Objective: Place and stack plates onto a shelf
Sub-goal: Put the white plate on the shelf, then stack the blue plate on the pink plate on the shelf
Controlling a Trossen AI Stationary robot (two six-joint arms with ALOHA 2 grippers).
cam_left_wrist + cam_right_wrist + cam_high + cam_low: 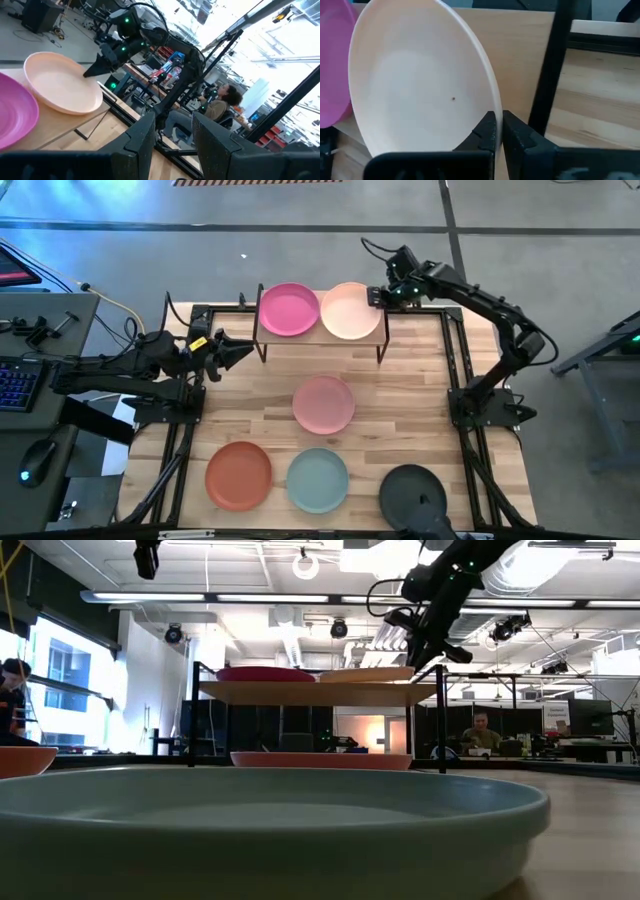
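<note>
With cream plate [349,310] on shelf [322,338] beside magenta plate [289,309], right gripper [378,297] pinched shut at rim, left gripper [232,352] part open, empty: next likely fetching light pink plate [324,403].

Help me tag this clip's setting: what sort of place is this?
Most likely a robotics lab or open workshop: exposed ceiling ducts, a keyboard on a desk beside the wooden table, and a seated person among cluttered workstations.
</note>
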